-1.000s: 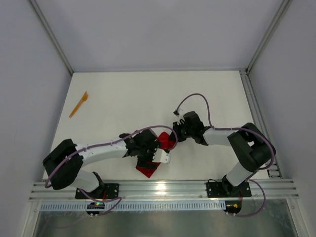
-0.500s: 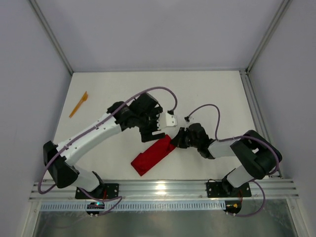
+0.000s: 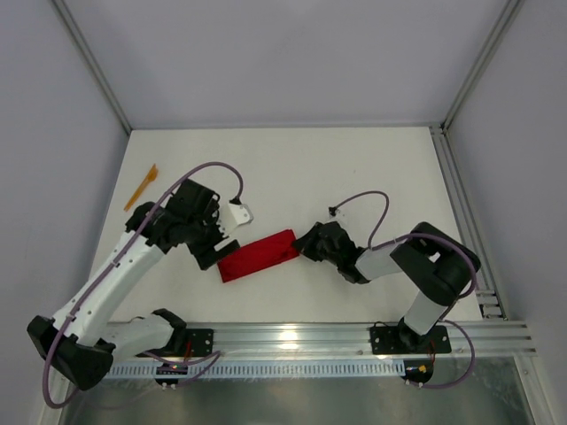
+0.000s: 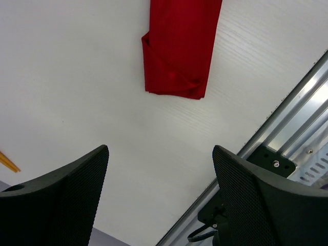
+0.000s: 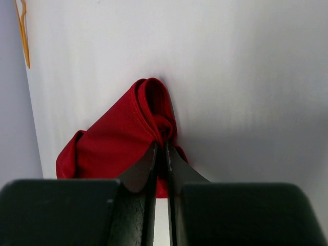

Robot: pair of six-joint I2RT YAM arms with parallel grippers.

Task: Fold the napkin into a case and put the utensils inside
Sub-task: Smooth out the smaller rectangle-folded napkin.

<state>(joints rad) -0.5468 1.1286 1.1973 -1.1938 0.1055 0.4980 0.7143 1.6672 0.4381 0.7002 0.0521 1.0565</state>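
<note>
The red napkin (image 3: pixel 259 255) lies on the white table as a narrow folded strip, running from lower left to upper right. My right gripper (image 3: pixel 306 241) is shut on its right end; in the right wrist view the cloth (image 5: pixel 118 138) bunches up at the pinching gripper (image 5: pixel 160 145). My left gripper (image 3: pixel 215 243) hovers just off the strip's left end, open and holding nothing. In the left wrist view the gripper (image 4: pixel 160 151) stands wide over bare table, with the napkin's end (image 4: pixel 179 46) ahead of it. An orange utensil (image 3: pixel 140 188) lies far left, also visible as a thin orange utensil (image 5: pixel 22 31).
Grey walls close the table on the left, back and right. An aluminium rail (image 3: pixel 292 341) carrying both arm bases runs along the near edge, and shows as a rail (image 4: pixel 302 118) in the left wrist view. A purple cable (image 3: pixel 363 199) loops above the right wrist.
My left gripper has let go of the napkin, lifted off and swung left. The right gripper has kept its hold and the cloth now lies stretched out as a flatter strip, shifted left.
</note>
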